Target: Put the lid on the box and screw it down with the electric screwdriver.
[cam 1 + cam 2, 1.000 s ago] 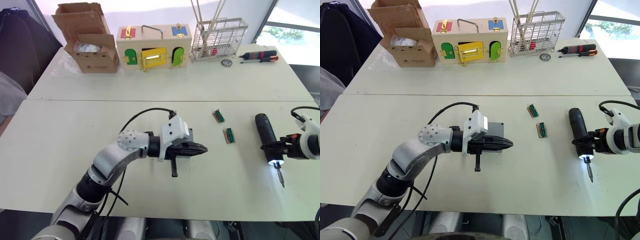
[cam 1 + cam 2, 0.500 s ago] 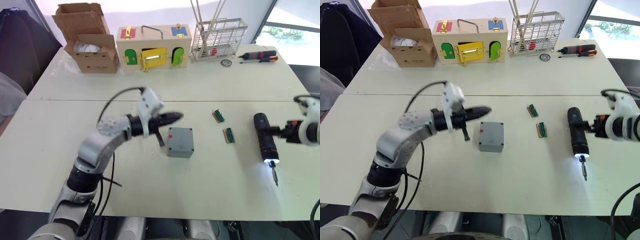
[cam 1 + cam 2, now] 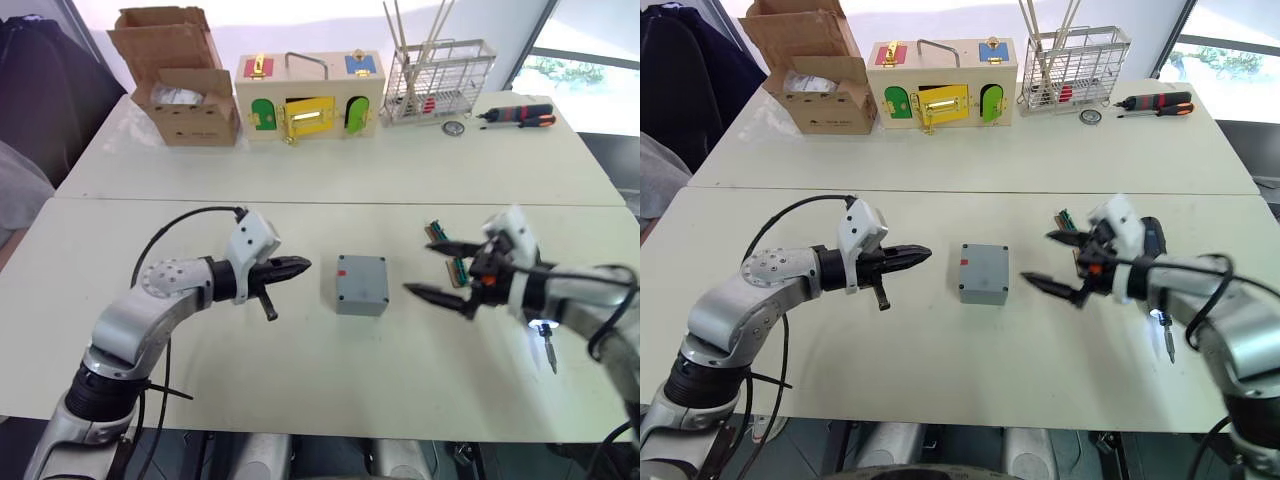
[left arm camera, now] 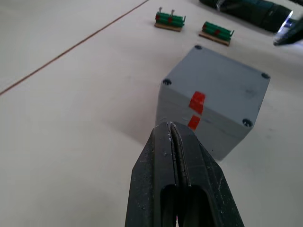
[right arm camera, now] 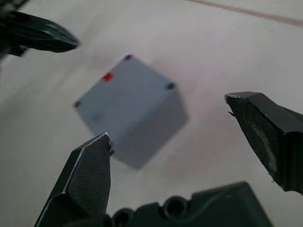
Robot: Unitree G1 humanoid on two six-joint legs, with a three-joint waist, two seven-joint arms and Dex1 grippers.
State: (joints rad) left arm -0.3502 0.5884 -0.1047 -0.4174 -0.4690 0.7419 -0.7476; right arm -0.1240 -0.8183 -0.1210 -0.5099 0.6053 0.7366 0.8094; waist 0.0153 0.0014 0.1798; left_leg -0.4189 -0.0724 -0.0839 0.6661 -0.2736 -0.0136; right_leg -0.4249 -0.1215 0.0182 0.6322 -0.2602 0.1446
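two pale benches (image 3: 330,170) butted together by a window (image 3: 580,60), lidded box (image 3: 361,284) central, left claw (image 3: 300,266) pressed together, right claw (image 3: 432,270) spread

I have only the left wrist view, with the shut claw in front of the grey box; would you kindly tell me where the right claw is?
Observer: The right claw hovers across the box from the left claw, open and empty, pointing at the box.
Operator: Thank you. Where exactly is the electric screwdriver?
Observer: The electric screwdriver lies ungripped on the near table, to the right of the right claw, with its tip light on.
Operator: Is any other tool about?
Observer: A slim red-and-black hand screwdriver lies at the right end of the far table.
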